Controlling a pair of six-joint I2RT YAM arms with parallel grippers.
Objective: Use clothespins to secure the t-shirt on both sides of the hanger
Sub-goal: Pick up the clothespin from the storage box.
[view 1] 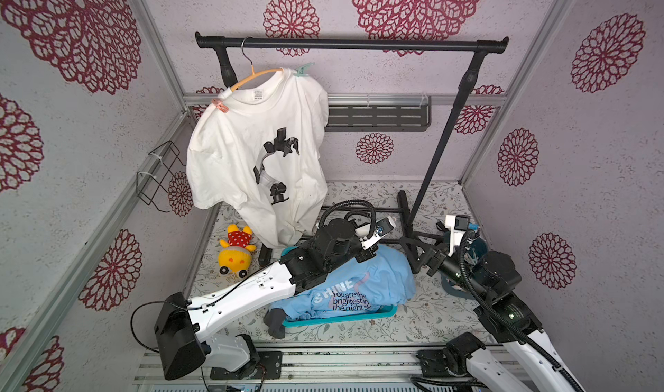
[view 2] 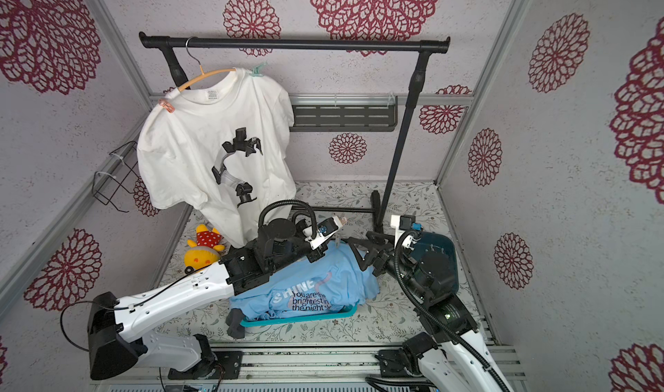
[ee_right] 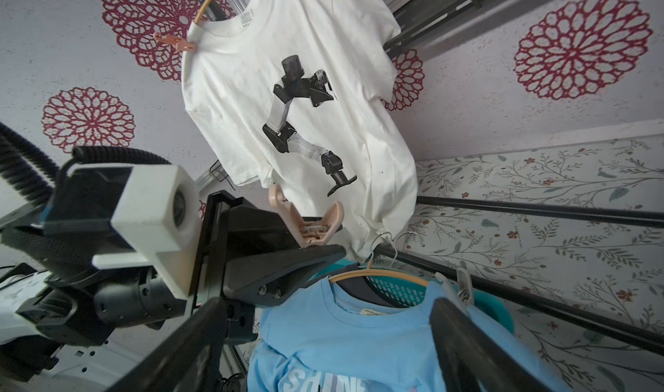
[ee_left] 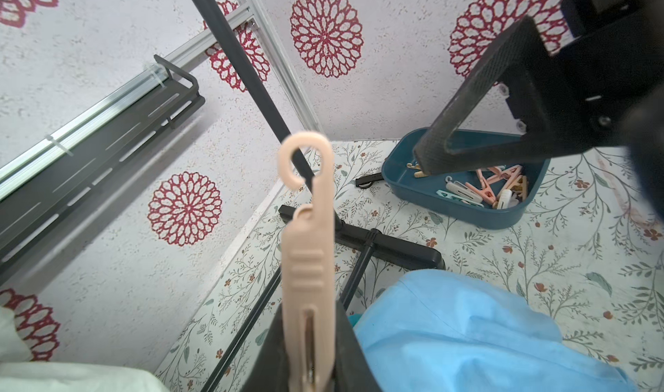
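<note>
My left gripper (ee_left: pixel 309 322) is shut on a beige-pink clothespin (ee_left: pixel 307 260) that stands out past its fingers, also seen in the right wrist view as the clothespin (ee_right: pixel 314 225). My right gripper (ee_right: pixel 328 311) is open and empty just beside it, over a blue t-shirt (view 1: pixel 359 286) lying on a hanger (ee_right: pixel 377 273) in a teal basket. A white t-shirt (view 1: pixel 251 149) hangs on an orange hanger (view 1: pixel 251 76), with a pink clothespin (view 1: pixel 220 105) on one shoulder and a mint one (view 1: pixel 303 69) on the other. More clothespins (ee_left: pixel 492 189) lie in a blue tray (ee_left: pixel 467 217).
The black clothes rail (view 1: pixel 352 43) and its foot (ee_left: pixel 381 243) stand behind both grippers. A yellow plush toy (view 1: pixel 235 250) lies under the white shirt. A black shelf (view 1: pixel 377 117) is on the back wall and a wire rack (view 1: pixel 158 174) on the left wall.
</note>
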